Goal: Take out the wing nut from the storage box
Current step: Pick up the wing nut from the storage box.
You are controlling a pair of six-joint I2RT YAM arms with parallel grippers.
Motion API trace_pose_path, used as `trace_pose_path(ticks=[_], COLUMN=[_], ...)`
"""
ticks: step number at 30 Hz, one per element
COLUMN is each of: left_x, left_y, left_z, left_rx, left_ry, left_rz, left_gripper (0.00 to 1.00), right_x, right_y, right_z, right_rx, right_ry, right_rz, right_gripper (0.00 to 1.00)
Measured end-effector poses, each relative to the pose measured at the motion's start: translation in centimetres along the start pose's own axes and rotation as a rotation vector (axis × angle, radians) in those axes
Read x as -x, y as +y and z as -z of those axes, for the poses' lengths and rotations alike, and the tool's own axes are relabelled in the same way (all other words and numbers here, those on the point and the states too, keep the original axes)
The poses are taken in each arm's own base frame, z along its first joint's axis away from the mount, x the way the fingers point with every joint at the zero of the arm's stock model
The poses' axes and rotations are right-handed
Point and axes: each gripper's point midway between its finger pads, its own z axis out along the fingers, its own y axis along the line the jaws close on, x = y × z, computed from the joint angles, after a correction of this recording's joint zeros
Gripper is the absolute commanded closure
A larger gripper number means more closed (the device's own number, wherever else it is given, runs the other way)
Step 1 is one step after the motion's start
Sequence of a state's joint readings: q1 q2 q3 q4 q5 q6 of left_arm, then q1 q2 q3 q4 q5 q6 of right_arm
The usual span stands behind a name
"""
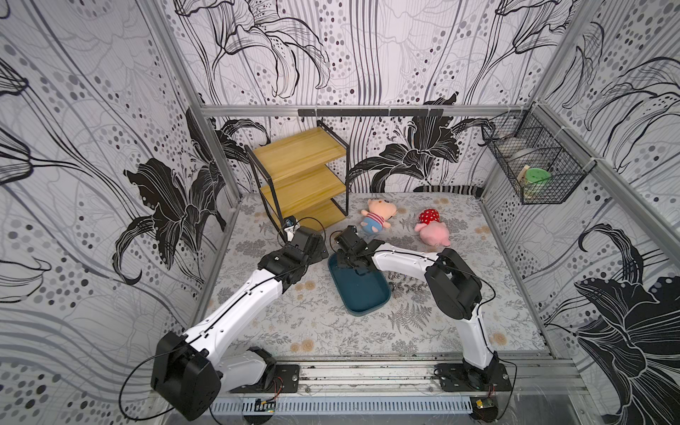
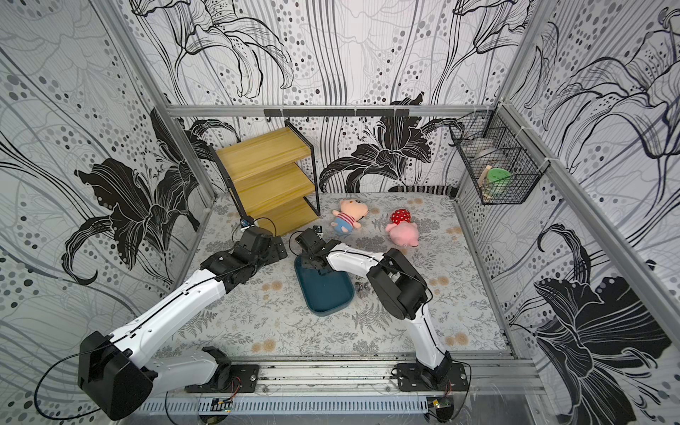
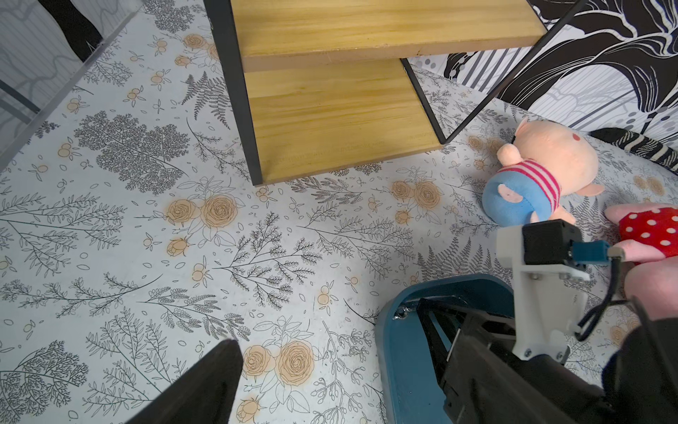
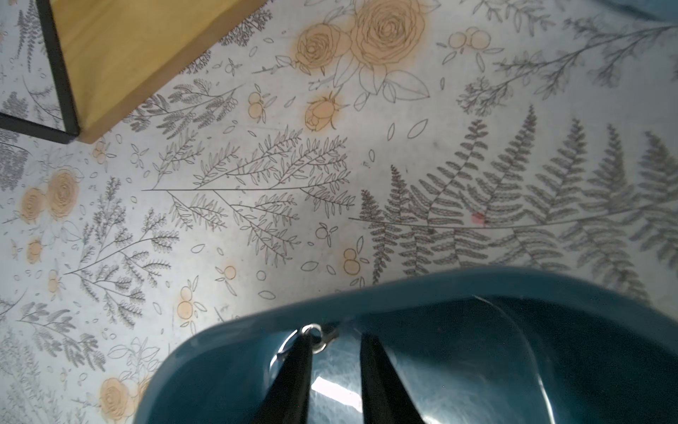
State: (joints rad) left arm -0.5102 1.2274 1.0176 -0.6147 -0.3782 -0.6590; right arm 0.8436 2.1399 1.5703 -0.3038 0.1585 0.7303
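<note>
One wing nut (image 4: 316,334) lay in the storage box's (image 4: 257,323) far corner, right at one fingertip of the right gripper (image 4: 336,341) — its jaws slightly apart, gripping nothing. Beyond the box lay two toys: striped plush (image 1: 377,219), pink plush (image 1: 433,231).

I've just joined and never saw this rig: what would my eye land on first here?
The shallow dark teal-blue plastic storage box lies mid-table, with the right gripper dipped into its far end, jaws apart, a small silver wing nut at one fingertip by the rim. Behind it lie a striped-shirt plush pig and a pink plush pig in red dots, beside a three-tier wooden shelf with black frame.
</note>
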Motion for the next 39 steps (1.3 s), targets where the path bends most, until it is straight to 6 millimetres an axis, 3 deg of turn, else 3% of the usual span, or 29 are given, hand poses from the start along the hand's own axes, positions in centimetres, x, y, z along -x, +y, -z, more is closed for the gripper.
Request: trace_pose_path(ticks=[21,39], left_x=[-0.1,-0.1], left_y=[0.3,0.3], left_z=[0.1,0.1], left_rx=[0.003,0.006], left_ry=[-0.001,-0.003], left_rz=[0.0,0.0], left_gripper=[0.05,0.05], right_x=[-0.7,-0.8], right_y=[0.1,0.1], right_z=[-1.8,-2.1], right_rx=[-0.014,-0.014], right_ry=[0.014,0.015], right_rz=[-0.015,-0.026], right_gripper=[0.73,0.86])
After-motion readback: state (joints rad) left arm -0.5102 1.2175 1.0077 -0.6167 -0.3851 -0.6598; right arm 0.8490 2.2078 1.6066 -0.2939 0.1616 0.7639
